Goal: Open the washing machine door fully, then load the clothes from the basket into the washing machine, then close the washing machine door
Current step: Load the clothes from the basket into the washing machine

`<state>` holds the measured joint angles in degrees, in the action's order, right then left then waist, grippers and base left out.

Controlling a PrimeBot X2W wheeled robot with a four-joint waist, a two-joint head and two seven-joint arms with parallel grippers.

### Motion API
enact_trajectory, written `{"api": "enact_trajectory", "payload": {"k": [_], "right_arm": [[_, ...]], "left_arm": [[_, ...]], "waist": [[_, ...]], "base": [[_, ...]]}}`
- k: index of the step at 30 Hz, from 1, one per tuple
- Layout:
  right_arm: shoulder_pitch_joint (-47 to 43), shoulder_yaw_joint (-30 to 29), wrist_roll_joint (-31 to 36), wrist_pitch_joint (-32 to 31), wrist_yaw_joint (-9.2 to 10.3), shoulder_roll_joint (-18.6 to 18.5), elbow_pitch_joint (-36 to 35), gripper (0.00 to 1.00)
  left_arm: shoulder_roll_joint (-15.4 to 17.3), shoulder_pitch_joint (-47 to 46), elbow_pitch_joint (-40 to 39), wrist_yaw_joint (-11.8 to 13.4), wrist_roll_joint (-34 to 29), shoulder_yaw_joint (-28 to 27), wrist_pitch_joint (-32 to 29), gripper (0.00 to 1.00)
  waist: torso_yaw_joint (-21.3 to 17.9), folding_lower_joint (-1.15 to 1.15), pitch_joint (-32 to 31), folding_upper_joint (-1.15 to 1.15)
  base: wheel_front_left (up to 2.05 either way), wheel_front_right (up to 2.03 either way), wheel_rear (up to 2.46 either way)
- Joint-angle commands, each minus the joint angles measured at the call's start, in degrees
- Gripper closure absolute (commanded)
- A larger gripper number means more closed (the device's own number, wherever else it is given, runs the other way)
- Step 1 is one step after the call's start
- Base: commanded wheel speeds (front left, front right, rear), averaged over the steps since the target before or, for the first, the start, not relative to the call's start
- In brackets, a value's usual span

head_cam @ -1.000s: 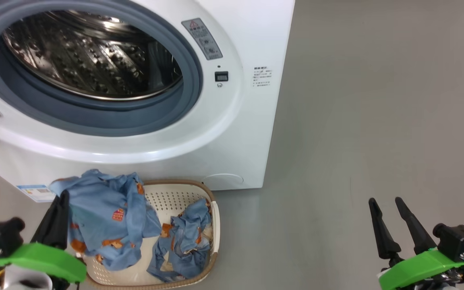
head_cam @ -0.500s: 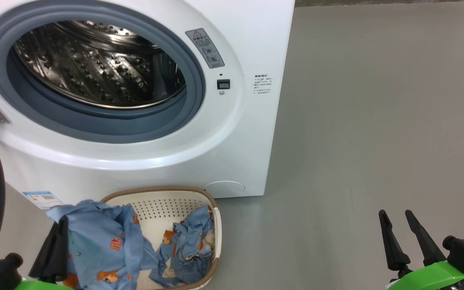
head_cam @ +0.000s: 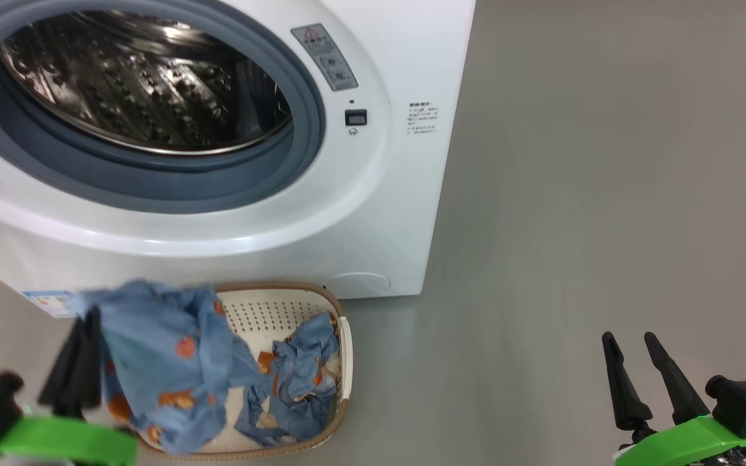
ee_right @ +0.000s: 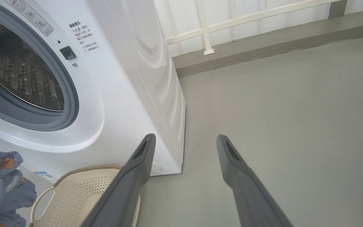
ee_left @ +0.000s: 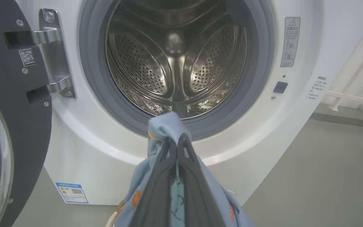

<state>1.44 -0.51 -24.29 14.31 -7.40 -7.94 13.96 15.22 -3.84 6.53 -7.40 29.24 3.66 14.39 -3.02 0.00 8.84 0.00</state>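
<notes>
Since prev. frame, garment (head_cam: 166,336) is lifted vs. basket (head_cam: 282,287) rim, lower left, pinched by left tool (ee_left: 175,140); right tool (head_cam: 629,340) is spread. Light, limp, snag-prone: judged best gripped at bunched folds.

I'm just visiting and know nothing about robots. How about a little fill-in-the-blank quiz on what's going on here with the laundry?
1. The left tool is ____ on a light-blue garment.
2. The right tool hangs over the grey floor with its jaws ____.
3. The steel drum of the washing machine has ____ clothes in it.
4. A second blue garment lies in the cream ____ by the machine.

Missing words: shut; open; no; basket.
</notes>
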Motion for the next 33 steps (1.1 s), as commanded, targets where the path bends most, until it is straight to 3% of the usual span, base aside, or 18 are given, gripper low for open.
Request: {"api": "enact_trajectory", "payload": {"k": [1, 15, 22, 33], "right_arm": [[2.0, 1.57, 0.7, 0.69, -0.09, -0.26, -1.48, 0.0], [6.91, 3.55, 1.68, 0.69, -0.09, 2.61, -2.02, 0.0], [10.04, 4.77, 2.01, 0.69, -0.09, 3.84, -2.44, 0.0], [12.91, 7.55, 1.76, 0.69, -0.09, 4.99, -2.89, 0.0]], "left_arm": [[2.39, -4.3, -1.37, -0.09, 0.15, -2.14, 0.61, 1.0], [8.76, -26.73, 7.42, -0.09, 1.26, -2.72, 0.61, 1.0], [12.69, -38.96, 16.33, -0.09, 1.65, 2.08, 0.61, 1.0], [15.79, -52.45, 31.78, -0.09, 6.1, 9.75, 0.61, 1.0]], "waist": [[-0.25, 0.0, 1.64, 0.0], [-3.53, 0.0, 9.94, 0.0], [-6.33, 0.0, 14.76, 0.0], [-10.92, 0.0, 20.12, 0.0]], "base": [[0.0, 0.0, 0.0], [0.0, 0.0, 0.0], [0.0, 0.0, 0.0], [0.0, 0.0, 0.0]]}}
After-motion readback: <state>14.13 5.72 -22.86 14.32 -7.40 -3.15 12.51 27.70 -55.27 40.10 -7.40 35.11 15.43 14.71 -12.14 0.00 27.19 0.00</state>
